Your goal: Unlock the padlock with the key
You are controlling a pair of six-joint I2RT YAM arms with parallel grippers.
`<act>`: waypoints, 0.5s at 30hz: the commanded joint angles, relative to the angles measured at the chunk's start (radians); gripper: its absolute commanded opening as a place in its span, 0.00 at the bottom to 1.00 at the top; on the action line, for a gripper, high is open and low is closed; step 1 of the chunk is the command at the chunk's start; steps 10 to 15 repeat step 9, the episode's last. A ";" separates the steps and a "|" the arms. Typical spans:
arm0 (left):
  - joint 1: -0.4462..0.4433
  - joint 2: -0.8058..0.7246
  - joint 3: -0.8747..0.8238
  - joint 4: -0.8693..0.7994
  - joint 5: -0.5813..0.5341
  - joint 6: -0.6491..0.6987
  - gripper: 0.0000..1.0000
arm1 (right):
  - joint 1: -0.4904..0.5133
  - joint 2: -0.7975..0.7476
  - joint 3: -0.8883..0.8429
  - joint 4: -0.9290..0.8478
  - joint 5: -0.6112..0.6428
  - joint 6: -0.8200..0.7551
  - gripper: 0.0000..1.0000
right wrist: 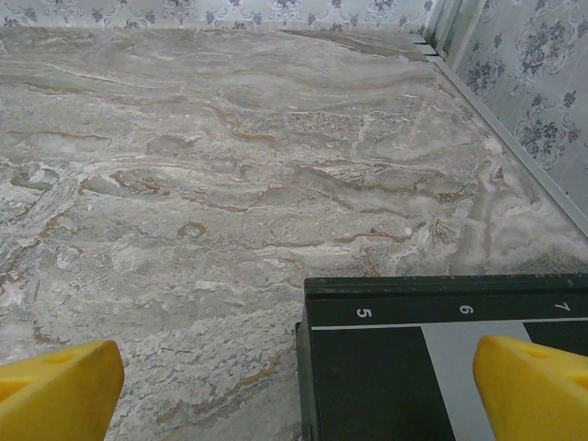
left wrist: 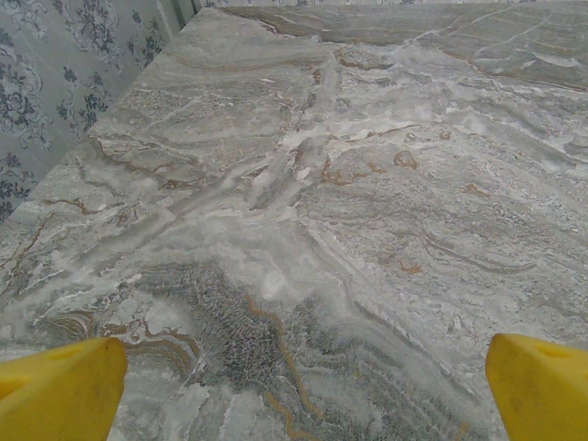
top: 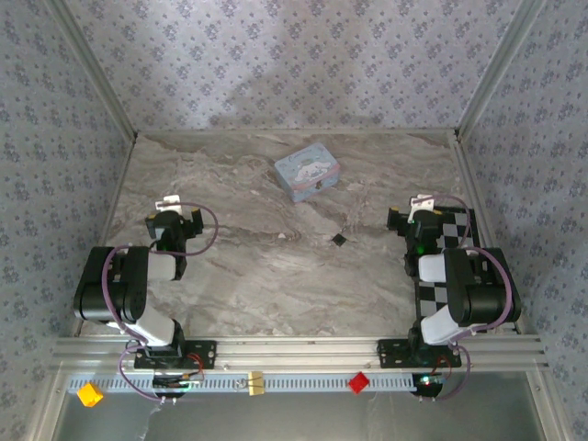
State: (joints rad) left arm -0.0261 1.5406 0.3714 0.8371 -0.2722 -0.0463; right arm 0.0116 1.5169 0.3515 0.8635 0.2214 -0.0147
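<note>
Marble-veined tabletop (top: pixel 239 276), floral wallpaper on three sides. I see a small flat black square lying just right of the table's middle, touching nothing. At its 11 o'clock, well apart, sits a pale blue cartoon-printed tin (top: pixel 307 175), the padlock hanging at its front clasp; any lettering on the tin is too small to read.

Right gripper (top: pixel 423 209) is at the black square's 2 o'clock, jaws spread wide and holding nothing. In its wrist view its right yellow fingertip stands over a black checkered board (right wrist: pixel 386 367) marked 5, 6, 7 along the far edge.

Left gripper (top: pixel 175 209) is at the black square's 9 o'clock, far off, jaws equally wide with nothing between them, yellow pads (left wrist: pixel 60 395) over bare marble.
</note>
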 commanded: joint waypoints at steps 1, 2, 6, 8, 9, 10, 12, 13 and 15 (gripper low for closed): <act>0.005 -0.006 0.021 0.017 0.017 -0.012 1.00 | -0.002 0.009 0.021 -0.004 0.018 0.015 0.99; 0.004 -0.006 0.021 0.017 0.016 -0.013 1.00 | -0.004 0.009 0.023 -0.008 0.014 0.016 0.99; 0.005 -0.006 0.021 0.017 0.017 -0.012 1.00 | -0.006 0.008 0.022 -0.004 0.014 0.016 0.99; 0.004 -0.005 0.022 0.017 0.017 -0.013 1.00 | -0.001 0.008 0.018 0.005 0.021 0.015 0.99; 0.005 -0.006 0.021 0.017 0.016 -0.013 1.00 | -0.001 0.008 0.016 0.007 0.022 0.015 0.99; 0.005 -0.006 0.021 0.017 0.016 -0.013 1.00 | -0.001 0.008 0.016 0.007 0.022 0.015 0.99; 0.005 -0.006 0.021 0.017 0.016 -0.013 1.00 | -0.001 0.008 0.016 0.007 0.022 0.015 0.99; 0.005 -0.006 0.021 0.017 0.016 -0.013 1.00 | -0.001 0.008 0.016 0.007 0.022 0.015 0.99; 0.005 -0.006 0.021 0.017 0.016 -0.013 1.00 | -0.001 0.008 0.016 0.007 0.022 0.015 0.99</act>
